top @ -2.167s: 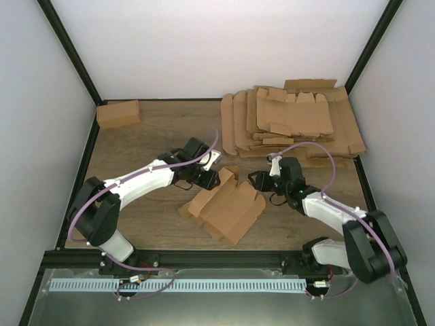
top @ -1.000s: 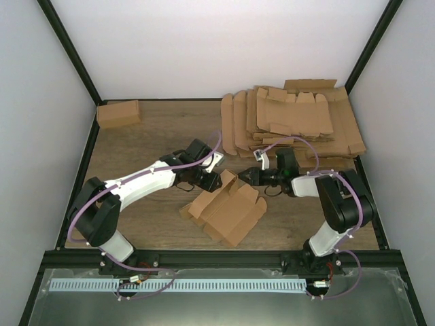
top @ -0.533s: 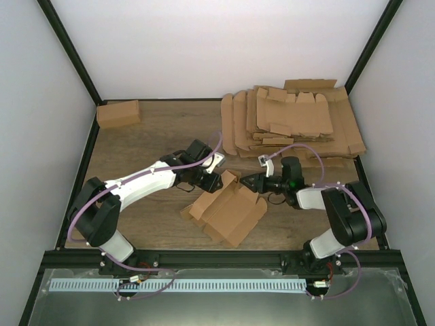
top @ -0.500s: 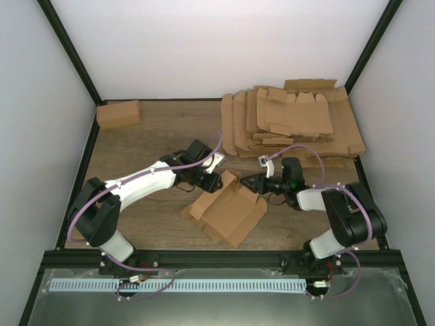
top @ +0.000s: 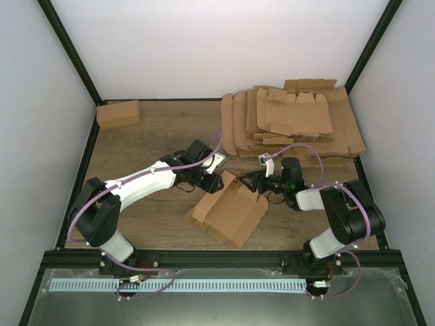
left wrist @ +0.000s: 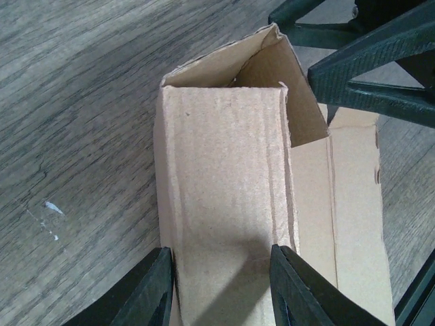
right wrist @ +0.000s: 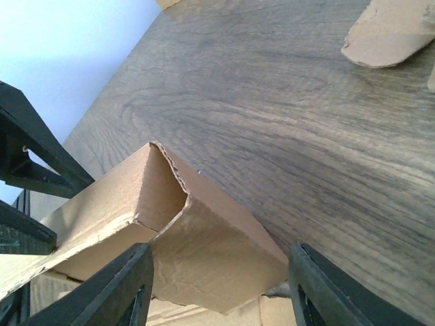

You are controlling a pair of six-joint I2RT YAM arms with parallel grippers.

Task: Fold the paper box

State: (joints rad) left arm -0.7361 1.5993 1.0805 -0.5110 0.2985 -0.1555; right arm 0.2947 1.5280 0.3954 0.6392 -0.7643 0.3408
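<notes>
**Top external view.** The left gripper [top: 216, 178] is clamped on the far, raised end of the paper box [top: 231, 212]. The right gripper [top: 246, 182] faces it from the opposite side of that same end. The box lies mid-tabletop [top: 156, 129], between the 2 arms. Its long axis runs from the grippers back toward the arm bases, and most of the sheet lies flat on the near side. It sits close to the heap of cardboard sheets [top: 292, 122] at the far right.

**Left wrist view.** The left gripper [left wrist: 221, 272] has 1 finger on each side of a folded-over panel of the paper box [left wrist: 224, 156], pressed against its edges. The panel runs straight ahead from the gripper and ends in an upright, open corner. The right gripper's fingers [left wrist: 380, 51] stand just beyond that corner.

**Right wrist view.** The right gripper [right wrist: 221, 272] is released. Its jaws are spread on either side of the folded corner of the paper box [right wrist: 204, 238], and no pinch is evident. The corner lies directly ahead, between the jaws.

**Judgement.** Both arms are equally near the raised end. The left holds it, so the next crease falls to the right gripper, working toward the left.
</notes>
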